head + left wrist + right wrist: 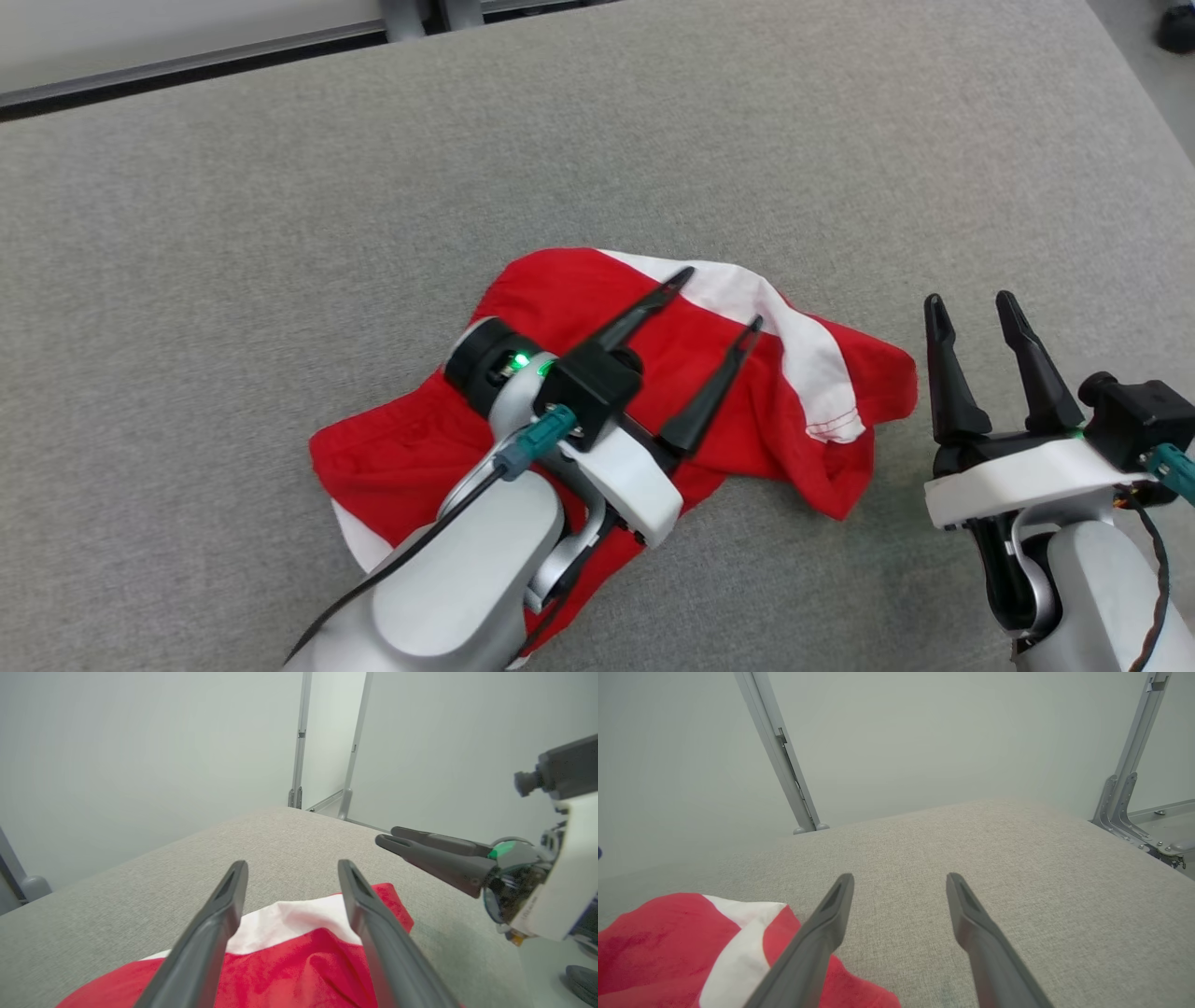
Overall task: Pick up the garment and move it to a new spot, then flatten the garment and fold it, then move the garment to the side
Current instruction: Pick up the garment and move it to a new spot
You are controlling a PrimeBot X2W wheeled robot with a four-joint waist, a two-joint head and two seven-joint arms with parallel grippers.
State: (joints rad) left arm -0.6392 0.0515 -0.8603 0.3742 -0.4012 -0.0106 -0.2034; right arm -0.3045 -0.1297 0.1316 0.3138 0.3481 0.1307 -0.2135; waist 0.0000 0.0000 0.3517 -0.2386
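The garment (709, 411) is red with white bands and lies crumpled on the grey table, a little right of its middle. My left gripper (722, 297) hangs just above the cloth with its fingers spread wide and nothing between them. In the left wrist view the garment (299, 961) lies below the open left gripper (292, 870). My right gripper (968, 308) stands open to the right of the cloth, apart from it. In the right wrist view the garment (682, 947) sits at the lower left, beside the open right gripper (900, 879).
The grey fabric table (373, 187) stretches far to the left and back. Its right edge (1144, 89) runs well to the right of my right arm. Metal frame posts (777, 751) stand behind the table before a pale wall. My right gripper (387, 837) crosses the left wrist view.
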